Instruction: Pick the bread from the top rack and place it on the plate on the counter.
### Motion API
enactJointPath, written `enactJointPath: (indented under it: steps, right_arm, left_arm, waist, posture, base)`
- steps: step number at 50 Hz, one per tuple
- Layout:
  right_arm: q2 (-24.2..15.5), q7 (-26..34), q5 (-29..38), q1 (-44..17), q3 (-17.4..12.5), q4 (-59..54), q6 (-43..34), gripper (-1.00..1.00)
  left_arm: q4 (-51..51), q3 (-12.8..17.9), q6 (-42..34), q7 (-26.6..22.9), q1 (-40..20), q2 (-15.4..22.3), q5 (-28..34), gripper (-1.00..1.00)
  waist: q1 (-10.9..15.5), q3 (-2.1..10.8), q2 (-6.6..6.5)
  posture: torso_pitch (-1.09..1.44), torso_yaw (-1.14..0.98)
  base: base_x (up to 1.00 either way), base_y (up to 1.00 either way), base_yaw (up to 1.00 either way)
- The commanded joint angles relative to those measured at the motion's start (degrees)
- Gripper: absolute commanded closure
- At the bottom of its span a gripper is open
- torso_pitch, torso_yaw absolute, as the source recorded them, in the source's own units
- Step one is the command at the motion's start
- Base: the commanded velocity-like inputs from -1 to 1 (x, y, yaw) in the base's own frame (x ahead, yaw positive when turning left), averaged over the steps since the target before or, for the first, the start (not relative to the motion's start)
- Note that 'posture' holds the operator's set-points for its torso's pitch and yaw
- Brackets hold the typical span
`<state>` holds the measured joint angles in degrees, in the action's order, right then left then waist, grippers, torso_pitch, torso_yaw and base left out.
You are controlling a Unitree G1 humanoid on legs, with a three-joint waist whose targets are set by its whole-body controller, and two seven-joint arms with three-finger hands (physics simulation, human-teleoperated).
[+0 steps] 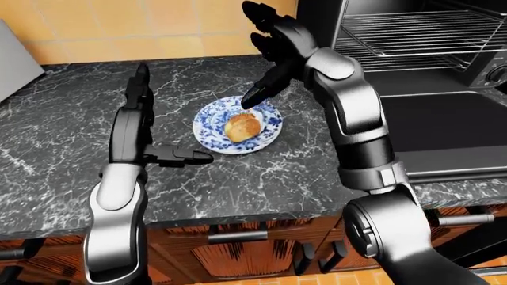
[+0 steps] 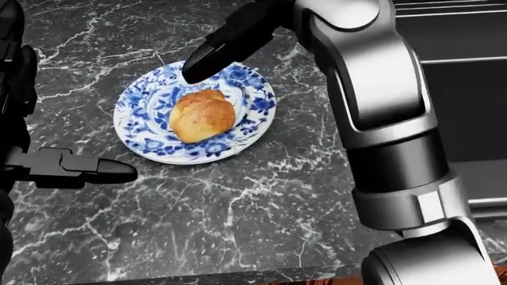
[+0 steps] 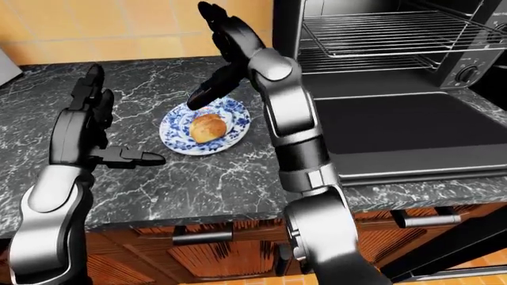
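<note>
A golden bread roll (image 2: 202,115) lies on a blue-and-white patterned plate (image 2: 142,107) on the dark marble counter (image 2: 238,202). My right hand (image 1: 265,50) is open above the plate's upper right edge, fingers spread upward and one finger (image 2: 207,56) pointing down toward the roll, not touching it. My left hand (image 1: 154,119) is open to the left of the plate, fingers upright and one finger (image 2: 99,168) stretched toward the plate. The open oven's top rack (image 1: 420,29) at the upper right is bare.
The oven door (image 1: 444,127) lies open and flat to the right of my right arm. An oven knob (image 1: 499,74) shows at the right edge. A grey appliance (image 1: 16,56) stands at the far left. Wooden cabinet fronts with handles (image 1: 238,236) run under the counter.
</note>
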<state>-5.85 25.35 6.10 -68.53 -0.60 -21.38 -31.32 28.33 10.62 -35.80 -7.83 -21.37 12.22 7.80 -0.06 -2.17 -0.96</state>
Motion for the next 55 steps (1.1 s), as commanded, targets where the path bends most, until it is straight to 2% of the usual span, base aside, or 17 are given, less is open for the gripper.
enactJointPath:
  steps: [1, 8, 29, 53, 55]
  right_arm:
    - [-1.16, -1.44, -0.53, -4.26, -1.6, -3.59, 5.65, -1.0]
    - [-3.14, -3.04, -2.3, -8.12, -2.57, -9.57, 9.78, -1.0]
    - [-6.54, -4.73, -4.39, -4.99, -3.13, 7.81, -1.06, -1.0]
    - [-11.66, -6.87, -5.39, -7.01, -5.27, 8.66, -1.2, -1.0]
    - [-12.05, -7.05, -5.44, -7.05, -5.37, 8.77, -1.24, -1.0]
  left_arm:
    - [2.15, 0.43, 1.58, 0.26, -1.41, 0.55, 0.12, -1.0]
    - [1.98, 0.49, 1.26, 0.23, -1.95, 0.72, 0.19, -1.0]
    - [1.24, -0.04, 1.0, 0.24, -3.33, 0.83, 0.4, -1.0]
    - [1.92, 0.07, 0.58, 0.14, -3.11, 0.94, 0.69, -1.0]
    - [3.01, 1.09, -0.84, -0.19, -3.84, 1.88, 0.72, -1.0]
  waist:
    - [-0.08, 1.48, -0.33]
    - [-0.21, 1.56, -0.46]
    - [0.04, 1.18, 0.02]
    - [0.07, 0.94, 0.21]
    - [0.06, 0.92, 0.23]
  posture:
    - [0.0, 0.0]
    - [0.0, 0.0]
    - [0.0, 0.0]
    - [0.0, 0.0]
    - [0.0, 0.0]
  base:
    - [0.0, 0.0, 0.0]
    - [0.0, 0.0, 0.0]
    - [0.0, 0.0, 0.0]
    - [0.0, 0.0, 0.0]
    - [0.0, 0.0, 0.0]
